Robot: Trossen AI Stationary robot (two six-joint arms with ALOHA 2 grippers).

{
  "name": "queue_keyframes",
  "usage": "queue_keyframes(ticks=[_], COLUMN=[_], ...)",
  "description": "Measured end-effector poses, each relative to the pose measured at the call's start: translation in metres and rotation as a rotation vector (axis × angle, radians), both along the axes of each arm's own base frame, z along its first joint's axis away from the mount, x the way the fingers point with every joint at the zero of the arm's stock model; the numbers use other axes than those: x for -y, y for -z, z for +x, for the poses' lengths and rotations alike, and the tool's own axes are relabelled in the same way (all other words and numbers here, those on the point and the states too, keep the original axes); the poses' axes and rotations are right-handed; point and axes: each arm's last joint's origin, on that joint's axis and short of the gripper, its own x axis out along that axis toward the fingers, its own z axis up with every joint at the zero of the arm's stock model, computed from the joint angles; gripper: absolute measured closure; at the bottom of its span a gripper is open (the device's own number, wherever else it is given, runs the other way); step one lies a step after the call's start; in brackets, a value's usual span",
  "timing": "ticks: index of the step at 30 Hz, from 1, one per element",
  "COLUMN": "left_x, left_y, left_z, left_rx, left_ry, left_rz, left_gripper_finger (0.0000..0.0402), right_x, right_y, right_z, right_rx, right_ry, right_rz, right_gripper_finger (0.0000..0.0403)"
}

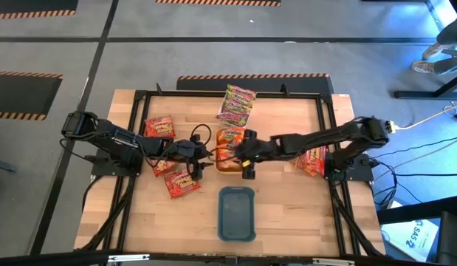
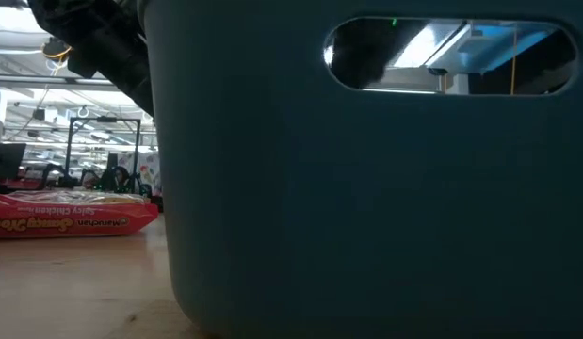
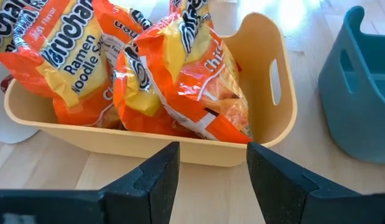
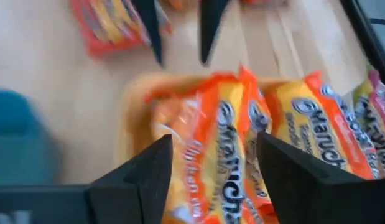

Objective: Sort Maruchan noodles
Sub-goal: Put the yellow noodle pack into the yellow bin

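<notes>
Both grippers meet over the yellow-orange plastic tray (image 1: 229, 168) near the table's centre, which holds a heap of orange Maruchan ramen packets (image 3: 180, 81). The right gripper (image 4: 211, 168) hangs just above the heap with its fingers partly open and nothing between them. In its wrist view the nearest packet runs lengthwise straight away from the wrist, so the long axis lies along the gap, not across it. The left gripper (image 3: 208, 171) sits just outside the tray's near wall on the 9 o'clock side, fingers also parted and empty, aimed at the packets over the rim.

Still loose on the wooden table (image 1: 287, 214) are three red flat ramen packets (image 1: 182, 180) at 9 o'clock of the tray, close by the left arm. Further red-and-orange packets (image 1: 312, 160) lie at 3 o'clock, beside the right arm's base. Several green-pink packets lie at 12 o'clock, right next to the tray. A teal plastic bin (image 1: 236, 213) stands at 6 o'clock.

By my judgement the left arm is nearer the red ones, the closest lying at its 6 o'clock.
</notes>
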Motion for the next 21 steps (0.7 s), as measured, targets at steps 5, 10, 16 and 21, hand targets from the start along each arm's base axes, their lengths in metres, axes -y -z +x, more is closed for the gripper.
queue_keyframes(ticks=[5, 10, 16, 21], left_x=[0.0, 0.0, 0.0, 0.0], left_y=[0.001, 0.001, 0.001, 0.001], left_z=[0.0, -0.001, -0.001, -0.001], left_rx=[-0.007, -0.014, -0.013, -0.014], left_ry=[0.006, 0.005, 0.005, 0.01], left_rz=[0.009, 0.009, 0.009, 0.015], left_gripper_finger=[0.0219, 0.0219, 0.0219, 0.0219], right_x=[-0.013, -0.018, -0.01, 0.002], right_y=[-0.046, -0.051, -0.014, 0.025], right_z=[-0.03, -0.072, -0.116, -0.147], right_rx=[0.074, -0.068, -0.321, -0.557], right_ry=[-0.032, 0.056, 0.301, 0.494], right_rz=[0.117, 0.189, 0.28, 0.302], right_gripper_finger=[0.0196, 0.0212, 0.0235, 0.0262])
